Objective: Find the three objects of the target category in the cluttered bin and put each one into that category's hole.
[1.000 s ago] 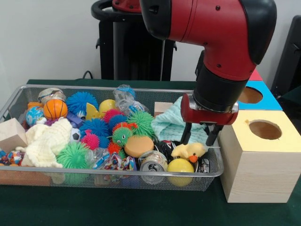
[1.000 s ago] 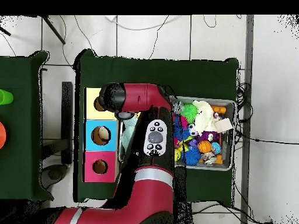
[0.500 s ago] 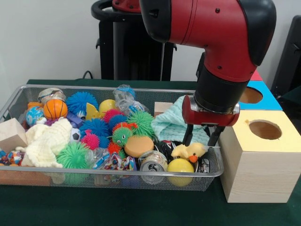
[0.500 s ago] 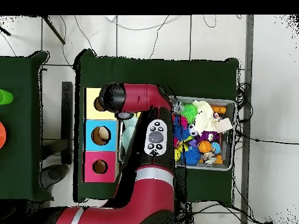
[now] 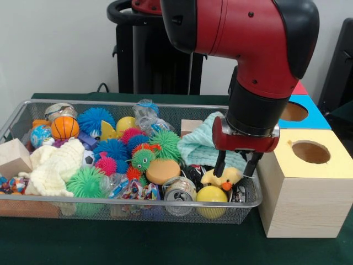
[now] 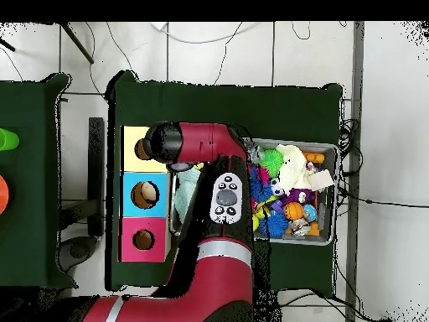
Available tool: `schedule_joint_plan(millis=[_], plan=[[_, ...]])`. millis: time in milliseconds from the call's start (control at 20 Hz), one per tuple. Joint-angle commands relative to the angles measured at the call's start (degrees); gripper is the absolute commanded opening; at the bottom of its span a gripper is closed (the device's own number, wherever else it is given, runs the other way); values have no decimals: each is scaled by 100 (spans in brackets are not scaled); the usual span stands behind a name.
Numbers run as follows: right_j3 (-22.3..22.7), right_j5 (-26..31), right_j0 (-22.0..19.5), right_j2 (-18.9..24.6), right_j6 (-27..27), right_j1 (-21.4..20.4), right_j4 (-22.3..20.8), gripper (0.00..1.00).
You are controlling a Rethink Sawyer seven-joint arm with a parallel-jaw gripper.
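1. Front view: the gripper [image 5: 237, 167] hangs with its two dark fingers [image 5: 220, 163] spread apart, one on each side of a small yellow duck toy [image 5: 222, 178], and grips nothing; the tips sit level with the duck's top, and whether they touch it cannot be told.
2. The duck lies at the right end of the wire bin [image 5: 182, 205], just above a yellow ball [image 5: 212, 194] and beside a crushed can [image 5: 179, 190].
3. Behind the gripper a pale green knitted cloth [image 5: 199, 144] is heaped against the bin's back wall, next to a small wooden block [image 5: 190, 126].
4. Further left lie an orange disc [image 5: 162, 170], spiky green, blue and pink balls [image 5: 165, 142], a mini basketball [image 5: 65, 127], a cream plush [image 5: 52, 165] and a larger wooden block [image 5: 13, 157] at the left end.
5. Right of the bin stands a wooden box with a yellow top [image 5: 309, 160] and a round hole; a blue-topped box [image 5: 300, 112] with its own hole sits behind it.
6. The overhead view shows what the front view cuts off: a third, pink-red box [image 6: 143, 240] in line with the blue [image 6: 144, 194] and yellow [image 6: 136, 148] ones.
7. In that view the red arm [image 6: 209, 210] covers the gripper, the duck and most of the bin's near end; only the clutter beyond it and part of the pale green cloth show.
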Motion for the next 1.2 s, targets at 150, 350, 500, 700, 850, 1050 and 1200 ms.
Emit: schedule_joint_plan(millis=[150,350,500,700,850,1050,1200], plan=[[953,-1001,-432,748,531,200,3,100],[1283,-1452,-659,936,407,166,-82,100],[1602,-1665,-750,958,367,11,-204,100],[1794,-1710,-602,784,488,-118,-285,100],[1931,-1855,-483,689,600,-189,-310,100],[2109,-1898,-363,607,681,-340,-295,100],[2152,-1780,-251,509,712,-440,-272,100]])
